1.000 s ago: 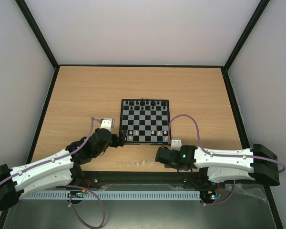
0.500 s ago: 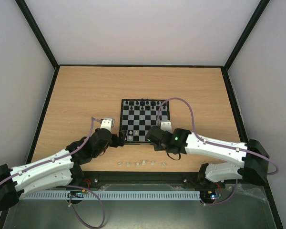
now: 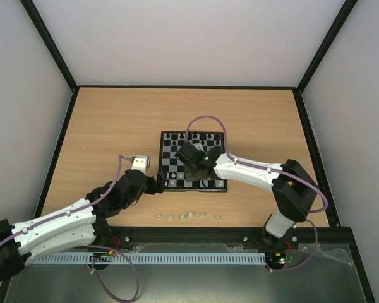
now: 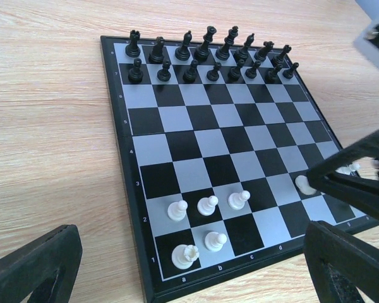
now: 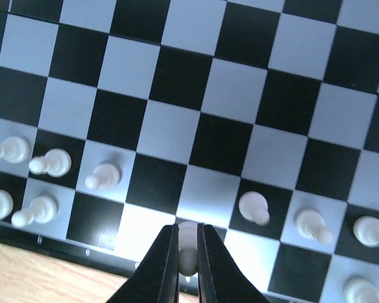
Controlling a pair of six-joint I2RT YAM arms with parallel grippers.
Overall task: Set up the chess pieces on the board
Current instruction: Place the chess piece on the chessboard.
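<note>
The board [image 3: 177, 151] lies mid-table. My right gripper [image 3: 191, 155] hovers over it, shut on a small whitish chess piece [image 5: 188, 257]. In the right wrist view that gripper [image 5: 187, 233] hangs above the board's [image 5: 227, 95] near rows. White pieces stand to its left [image 5: 103, 175] and right [image 5: 254, 206]. My left gripper [image 3: 156, 184] rests open at the board's near left corner. In the left wrist view the board [image 4: 196, 145] carries several white pieces [image 4: 207, 204] between the wide-spread fingers of the left gripper [image 4: 189, 278], which holds nothing. Several loose white pieces [image 3: 183, 217] lie near the table's front edge.
Black pieces [image 4: 208, 53] fill the board's two far rows. A purple cable [image 3: 205, 120] loops above the right arm over the board's far edge. A black frame rail [image 3: 189, 232] runs along the table's near edge, just in front of the loose pieces.
My right arm has swung from the loose pieces at the front edge up and left over the board, carrying a white piece. The left arm has stayed put.
</note>
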